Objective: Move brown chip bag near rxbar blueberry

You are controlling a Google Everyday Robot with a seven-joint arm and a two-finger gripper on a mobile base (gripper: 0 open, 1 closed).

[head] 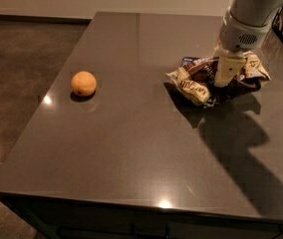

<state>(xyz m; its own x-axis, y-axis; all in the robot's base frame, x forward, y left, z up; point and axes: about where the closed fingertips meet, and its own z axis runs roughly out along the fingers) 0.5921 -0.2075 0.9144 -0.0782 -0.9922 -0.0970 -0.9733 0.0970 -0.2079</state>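
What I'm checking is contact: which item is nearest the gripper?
The brown chip bag: the gripper is right over it, while the orange sits far off.
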